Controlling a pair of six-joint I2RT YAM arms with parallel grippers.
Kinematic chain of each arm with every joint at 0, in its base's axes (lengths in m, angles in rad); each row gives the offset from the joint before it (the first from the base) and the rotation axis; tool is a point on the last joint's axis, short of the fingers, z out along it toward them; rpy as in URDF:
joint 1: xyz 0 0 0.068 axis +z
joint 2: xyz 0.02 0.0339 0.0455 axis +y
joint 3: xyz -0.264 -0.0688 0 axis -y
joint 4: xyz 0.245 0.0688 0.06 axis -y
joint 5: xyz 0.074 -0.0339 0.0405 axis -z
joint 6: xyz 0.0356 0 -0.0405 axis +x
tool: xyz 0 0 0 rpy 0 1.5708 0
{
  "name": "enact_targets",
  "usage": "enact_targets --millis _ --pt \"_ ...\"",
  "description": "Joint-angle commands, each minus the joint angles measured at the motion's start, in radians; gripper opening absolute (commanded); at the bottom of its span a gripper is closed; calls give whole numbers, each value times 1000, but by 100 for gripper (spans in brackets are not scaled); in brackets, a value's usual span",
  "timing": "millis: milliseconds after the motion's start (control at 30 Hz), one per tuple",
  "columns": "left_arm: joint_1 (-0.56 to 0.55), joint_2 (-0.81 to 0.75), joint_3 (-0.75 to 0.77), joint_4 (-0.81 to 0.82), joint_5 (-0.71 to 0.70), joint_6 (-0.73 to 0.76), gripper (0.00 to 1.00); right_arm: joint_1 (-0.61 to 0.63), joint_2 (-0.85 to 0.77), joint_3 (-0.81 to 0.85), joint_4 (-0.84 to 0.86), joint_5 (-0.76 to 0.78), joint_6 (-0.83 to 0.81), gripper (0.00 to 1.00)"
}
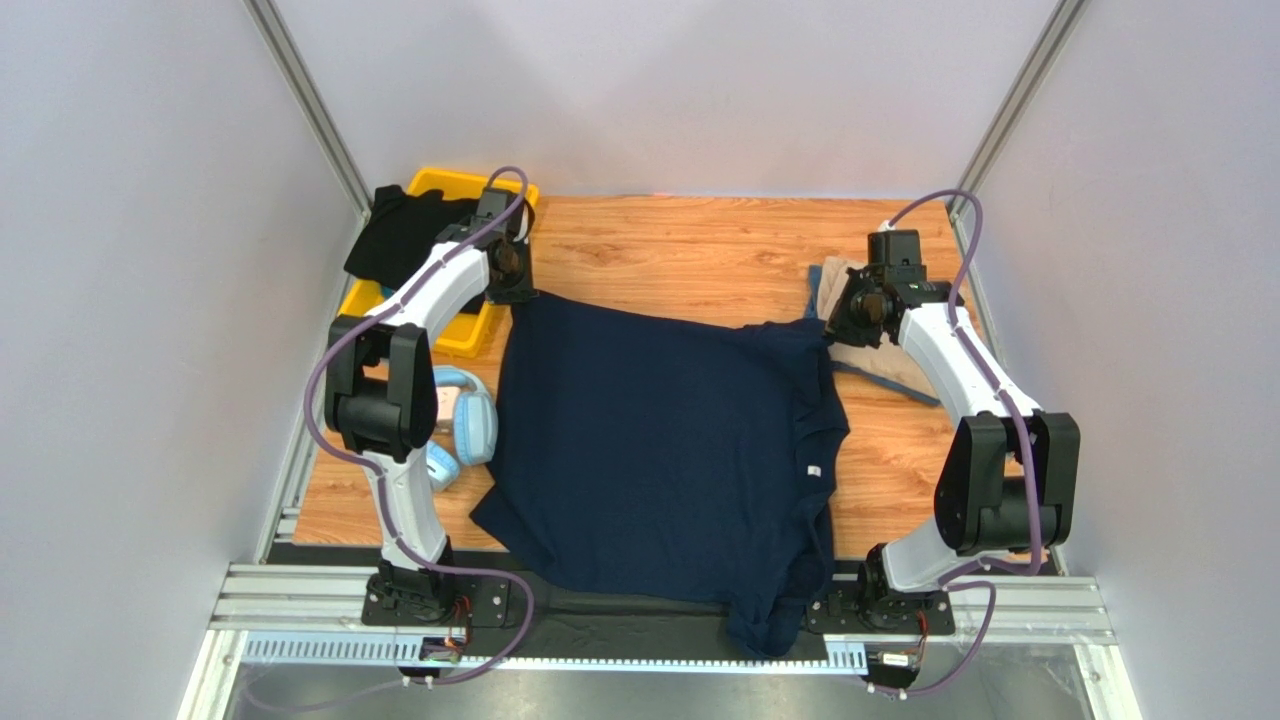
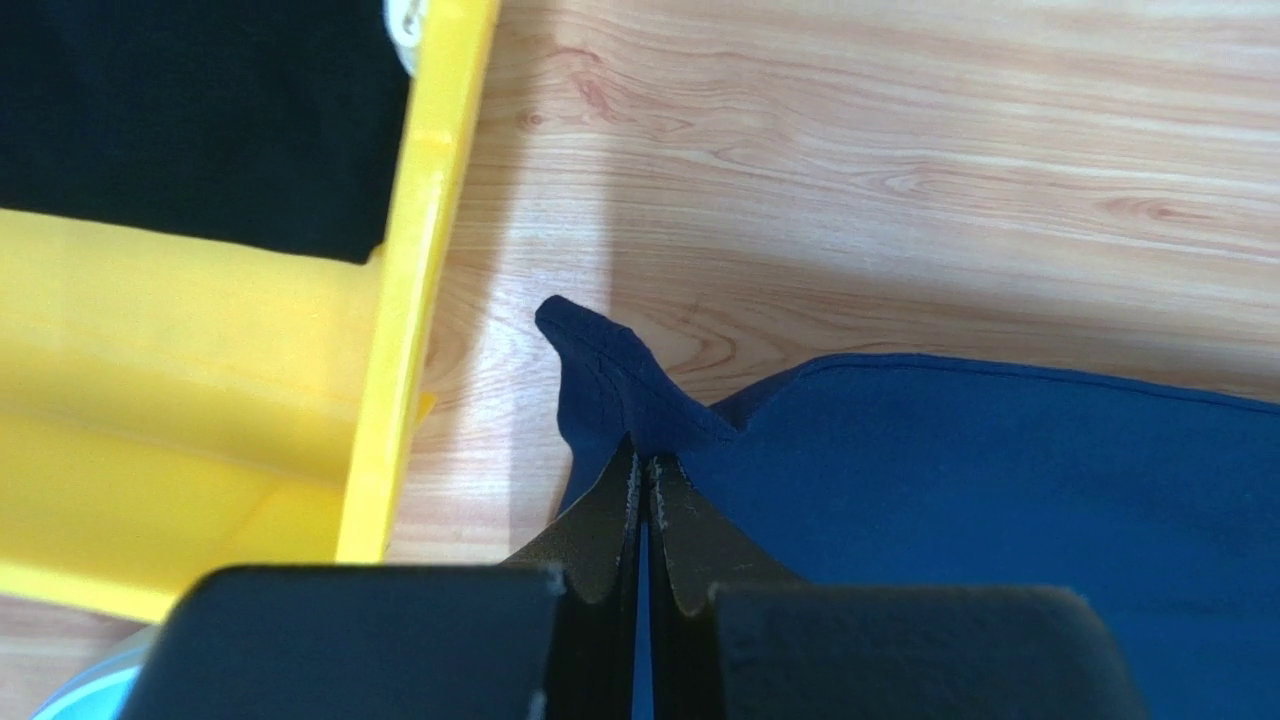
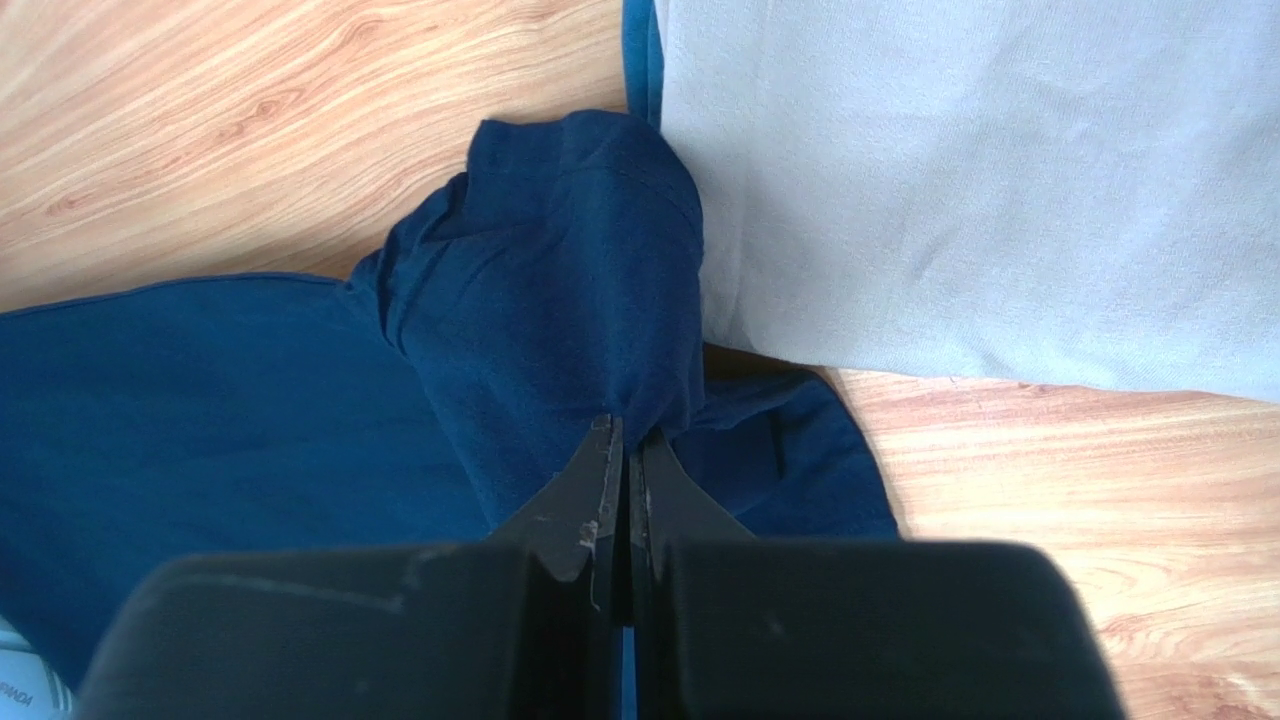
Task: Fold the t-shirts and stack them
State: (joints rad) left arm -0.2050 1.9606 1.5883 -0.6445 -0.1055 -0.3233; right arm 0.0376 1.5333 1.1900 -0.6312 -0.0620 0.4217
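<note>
We find the navy t-shirt (image 1: 661, 450) spread flat across the middle of the table (image 1: 676, 248), its near end hanging over the front edge. The left claw (image 2: 646, 473) is clamped tight on its far left corner, just beside the yellow bin (image 1: 451, 183). The right claw (image 3: 624, 435) is clamped tight on its far right corner, which touches the tan t-shirt (image 3: 977, 180). The black t-shirt (image 1: 394, 233) lies across the bin.
</note>
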Motion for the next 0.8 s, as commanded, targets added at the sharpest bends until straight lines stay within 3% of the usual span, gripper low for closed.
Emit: enact_targets --millis 0,200,433,500,533,633,767 --pt "13 -75 -1 51 -42 23 0 -5 -29 -3 44 7 0 0" --pt "16 16 94 -71 -20 50 0 -5 -18 17 36 11 -3 0" --pt "13 162 223 -217 99 75 0 -5 -38 16 31 34 -4 0" --pt "13 188 240 -239 122 73 10 -4 -45 16 30 37 -4 0" --pt "13 190 242 -239 128 72 23 -4 -45 16 30 37 -4 0" --pt "13 182 233 -227 127 73 47 -4 -48 16 27 37 -3 0" --pt "13 147 188 -170 107 72 52 -4 -45 20 25 37 -1 0"
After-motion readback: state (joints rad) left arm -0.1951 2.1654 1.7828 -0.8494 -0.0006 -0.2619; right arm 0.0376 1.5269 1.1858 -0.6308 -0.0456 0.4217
